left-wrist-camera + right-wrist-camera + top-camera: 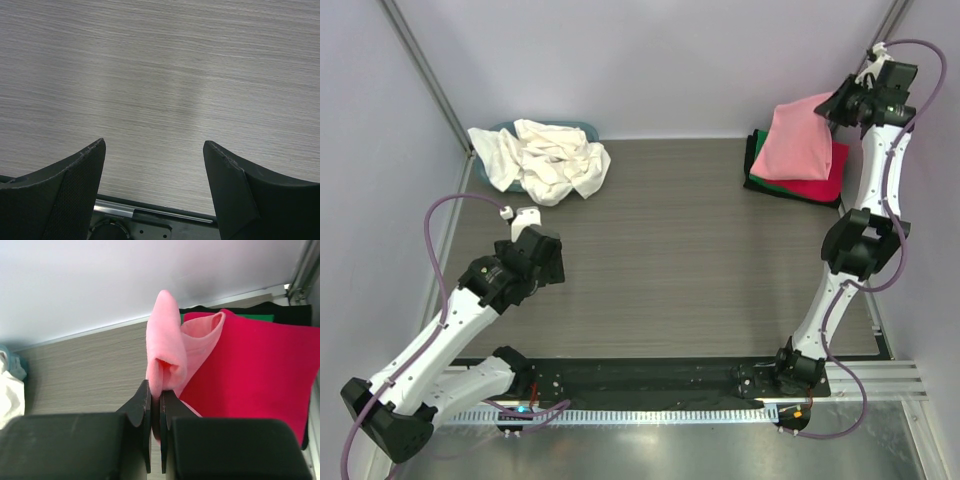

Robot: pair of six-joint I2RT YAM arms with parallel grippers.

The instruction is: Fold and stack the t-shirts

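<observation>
My right gripper (pixel 839 108) is shut on the edge of the salmon pink t-shirt (pixel 792 140), which hangs folded over the stack at the back right; the wrist view shows the pink cloth (pixel 170 347) pinched between the jaws (pixel 155 390). Under it lie a magenta red shirt (pixel 250 370), a green one (pixel 255 317) and a black one (pixel 290 312). Crumpled cream white shirts (pixel 548 158) lie heaped at the back left. My left gripper (pixel 525 215) is open and empty over bare table (pixel 155 170).
A teal-blue tub (pixel 582 128) sits under the white heap by the back wall. The wood-grain table (pixel 670 250) lies between the arms. A metal rail (pixel 650 412) runs along the near edge. Walls close in on both sides.
</observation>
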